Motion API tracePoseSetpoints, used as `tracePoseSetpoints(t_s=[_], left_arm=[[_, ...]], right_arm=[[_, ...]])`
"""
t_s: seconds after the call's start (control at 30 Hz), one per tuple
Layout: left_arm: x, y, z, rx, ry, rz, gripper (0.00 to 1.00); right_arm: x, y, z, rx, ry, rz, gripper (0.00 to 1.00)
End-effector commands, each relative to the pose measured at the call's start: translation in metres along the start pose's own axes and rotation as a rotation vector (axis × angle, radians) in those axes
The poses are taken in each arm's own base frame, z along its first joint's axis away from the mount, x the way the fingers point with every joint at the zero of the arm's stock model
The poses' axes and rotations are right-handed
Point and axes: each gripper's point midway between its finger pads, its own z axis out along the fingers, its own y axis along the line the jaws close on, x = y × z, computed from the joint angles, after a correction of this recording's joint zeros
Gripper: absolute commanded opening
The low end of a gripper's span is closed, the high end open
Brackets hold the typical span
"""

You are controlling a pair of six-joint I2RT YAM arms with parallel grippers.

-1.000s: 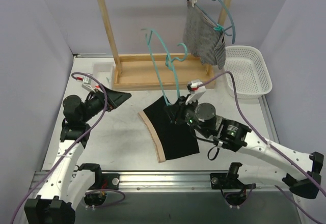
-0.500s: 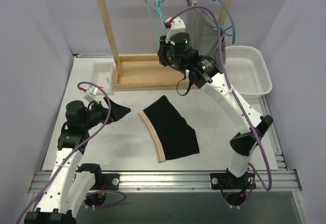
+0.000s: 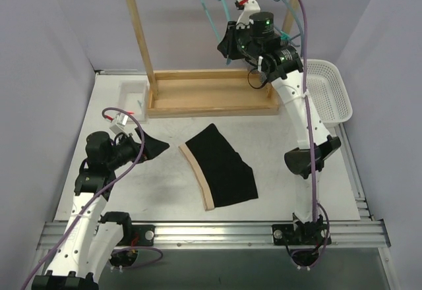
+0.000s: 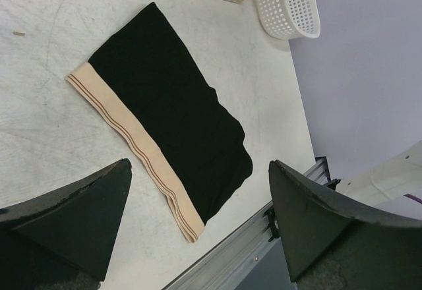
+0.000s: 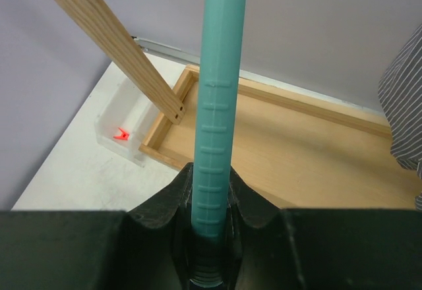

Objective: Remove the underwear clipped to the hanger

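Wooden rack: the emptied teal hanger has just been lifted from the table up to it.
Black underwear: unclipped, flat on the table; your first pair is done.
Grey striped underwear: hangs at the rack; take it next.
Right gripper: pinching the hanger.
Left gripper: fingers spread, empty.

- Left arm and right arm: white links, black joints, looping purple cables.
- Left hand: matte black, wedge-shaped fingers.
- Right hand: black, green light on its wrist housing.
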Motion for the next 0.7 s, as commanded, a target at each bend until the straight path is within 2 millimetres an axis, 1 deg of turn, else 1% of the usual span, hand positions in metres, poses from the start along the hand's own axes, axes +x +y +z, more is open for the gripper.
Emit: tracePoseSetpoints(t_s=[0.0, 0.07, 0.1, 0.13, 0.17, 0.27, 0.3, 0.53, 0.63, 0.67], left_arm=[[-0.005, -0.009, -0.004, 0.025, -0.008, 0.031, 0.94], [-0.004, -0.009, -0.004, 0.022, -0.006, 0.029, 0.94], [-0.005, -0.009, -0.005, 0.021, -0.007, 0.028, 0.94], [-0.005, -0.009, -0.005, 0.021, -0.006, 0.027, 0.94], [-0.005, -0.010, -0.005, 0.022, -0.008, 0.029, 0.94], [-0.004, -0.009, -0.007, 0.017, -0.009, 0.032, 0.94], [-0.004, -0.009, -0.007, 0.016, -0.008, 0.030, 0.94], [-0.003, -0.009, -0.005, 0.024, -0.003, 0.020, 0.94], [-0.004, -0.011, -0.006, 0.027, -0.004, 0.021, 0.94], [-0.004, -0.011, -0.006, 0.027, -0.005, 0.021, 0.94]], right_arm=[[-0.036, 0.017, -0.014, -0.133, -0.093, 0.000, 0.00], [-0.047, 0.006, -0.016, -0.133, -0.124, 0.016, 0.00], [-0.049, 0.002, -0.015, -0.132, -0.132, 0.024, 0.00], [-0.051, 0.003, -0.015, -0.151, -0.134, 0.037, 0.00], [-0.051, -0.003, -0.014, -0.147, -0.134, 0.044, 0.00], [-0.043, -0.003, -0.013, -0.153, -0.109, 0.052, 0.00], [-0.036, -0.005, -0.009, -0.150, -0.090, 0.057, 0.00], [-0.012, -0.007, 0.000, -0.193, -0.014, 0.087, 0.00], [-0.005, -0.009, 0.003, -0.193, 0.007, 0.093, 0.00], [-0.005, -0.008, 0.002, -0.194, 0.004, 0.092, 0.00]])
